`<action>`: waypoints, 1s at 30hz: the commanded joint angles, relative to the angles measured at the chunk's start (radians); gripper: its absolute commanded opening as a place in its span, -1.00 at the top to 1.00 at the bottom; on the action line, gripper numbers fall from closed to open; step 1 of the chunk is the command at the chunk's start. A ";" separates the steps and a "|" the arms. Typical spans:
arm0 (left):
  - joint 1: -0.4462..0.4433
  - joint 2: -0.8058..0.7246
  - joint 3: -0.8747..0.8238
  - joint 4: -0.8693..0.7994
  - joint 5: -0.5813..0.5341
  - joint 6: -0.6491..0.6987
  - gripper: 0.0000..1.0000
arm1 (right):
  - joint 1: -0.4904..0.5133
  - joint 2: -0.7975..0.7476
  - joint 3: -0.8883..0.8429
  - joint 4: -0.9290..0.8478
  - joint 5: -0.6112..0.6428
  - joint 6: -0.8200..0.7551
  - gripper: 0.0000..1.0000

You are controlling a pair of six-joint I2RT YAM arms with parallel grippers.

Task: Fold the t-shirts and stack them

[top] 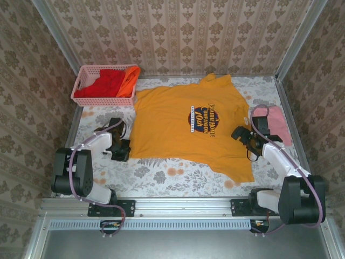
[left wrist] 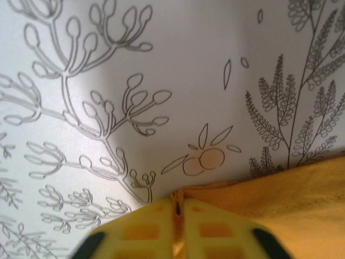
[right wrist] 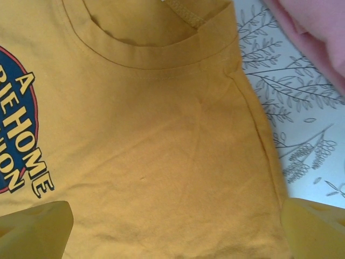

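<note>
Nearest the bases, the left gripper (left wrist: 178, 216) is seen shut on the near-left corner of the golden-yellow t-shirt (top: 183, 124). A thin fold of hem is pinched between its pads, and the patterned table cover (left wrist: 161, 65) lies bare beyond it. The step in hand is judged to be the taking of a hold for the first fold. It is done well if both layers of the hem are caught in the pinch and the cloth is raised only enough to clear the table, so that the rest is not dragged askew; a matching hold by the other arm is called for first. The right gripper (top: 245, 137) is held wide open over the shoulder beside the collar, with nothing gripped. The left arm is bent low, its wrist turned in towards the shirt's edge; the right arm is reached forward and inward from its base. The shirt is spread flat across the middle of the table, logo up. Just beyond the right gripper, the pale pink t-shirt (top: 277, 123) is laid at the table's right edge. In the far left corner the red t-shirt (top: 105, 83) and orange t-shirt (top: 129, 78) are lodged in the basket (top: 102, 101).
</note>
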 commanded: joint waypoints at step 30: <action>0.021 0.082 0.027 -0.011 -0.001 0.023 1.00 | 0.196 -0.079 -0.204 -0.191 -0.217 0.263 -0.03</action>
